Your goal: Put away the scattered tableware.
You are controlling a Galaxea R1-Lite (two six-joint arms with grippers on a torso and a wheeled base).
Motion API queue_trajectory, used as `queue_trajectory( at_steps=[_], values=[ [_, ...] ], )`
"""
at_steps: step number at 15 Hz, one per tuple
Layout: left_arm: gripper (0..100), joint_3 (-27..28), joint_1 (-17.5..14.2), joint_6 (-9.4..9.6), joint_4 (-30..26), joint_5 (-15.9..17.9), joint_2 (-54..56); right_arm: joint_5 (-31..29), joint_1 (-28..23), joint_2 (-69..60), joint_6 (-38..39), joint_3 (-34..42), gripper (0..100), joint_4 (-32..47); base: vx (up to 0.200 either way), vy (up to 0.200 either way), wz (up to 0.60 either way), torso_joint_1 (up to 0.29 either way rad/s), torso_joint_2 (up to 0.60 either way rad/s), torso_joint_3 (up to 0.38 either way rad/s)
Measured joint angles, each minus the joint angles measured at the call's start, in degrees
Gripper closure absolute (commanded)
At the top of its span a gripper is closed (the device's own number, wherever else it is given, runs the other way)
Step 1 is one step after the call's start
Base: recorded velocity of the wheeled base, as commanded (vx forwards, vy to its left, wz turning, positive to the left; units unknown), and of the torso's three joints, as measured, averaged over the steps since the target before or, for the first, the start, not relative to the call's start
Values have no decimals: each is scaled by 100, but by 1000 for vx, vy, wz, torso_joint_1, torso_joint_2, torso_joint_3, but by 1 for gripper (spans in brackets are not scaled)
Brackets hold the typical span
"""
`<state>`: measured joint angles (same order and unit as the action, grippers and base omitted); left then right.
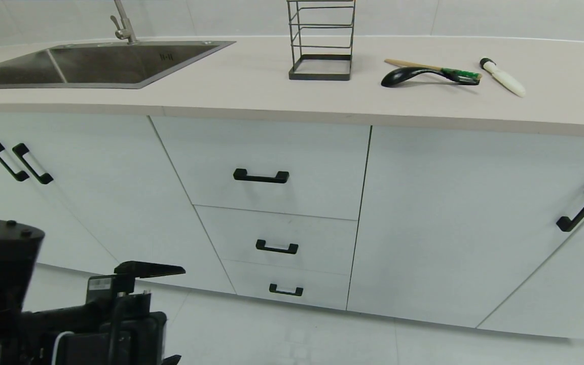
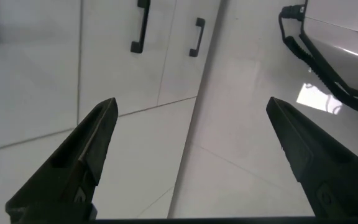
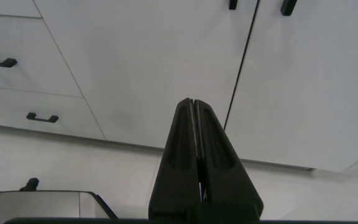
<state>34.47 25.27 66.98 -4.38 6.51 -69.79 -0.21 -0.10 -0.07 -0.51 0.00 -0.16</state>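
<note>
On the right part of the countertop lie a black spoon, a wooden stick with a green end crossing its handle, and a white-handled utensil with a black tip. A black wire rack stands empty at the counter's middle. My left gripper is open, low over the floor in front of the cabinets, far below the utensils; its upper finger shows at the lower left of the head view. My right gripper is shut with nothing in it, facing the white cabinet doors low down.
A steel sink with a faucet is set into the counter's left end. Below the counter are three stacked drawers, the top with a black handle, and cabinet doors on both sides. Pale tiled floor lies before them.
</note>
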Motion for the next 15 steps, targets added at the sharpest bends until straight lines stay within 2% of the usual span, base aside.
queue_trajectory(
  at_steps=[4,7,15],
  values=[
    [0,55,77,0,372,-5,-474,0,0,0,0,0,100,0,0,0,0,0,0,0],
    [0,55,79,-2,884,0,-912,0,0,0,0,0,100,0,0,0,0,0,0,0],
    [0,341,83,6,1965,99,-2634,0,0,0,0,0,100,0,0,0,0,0,0,0]
  ],
)
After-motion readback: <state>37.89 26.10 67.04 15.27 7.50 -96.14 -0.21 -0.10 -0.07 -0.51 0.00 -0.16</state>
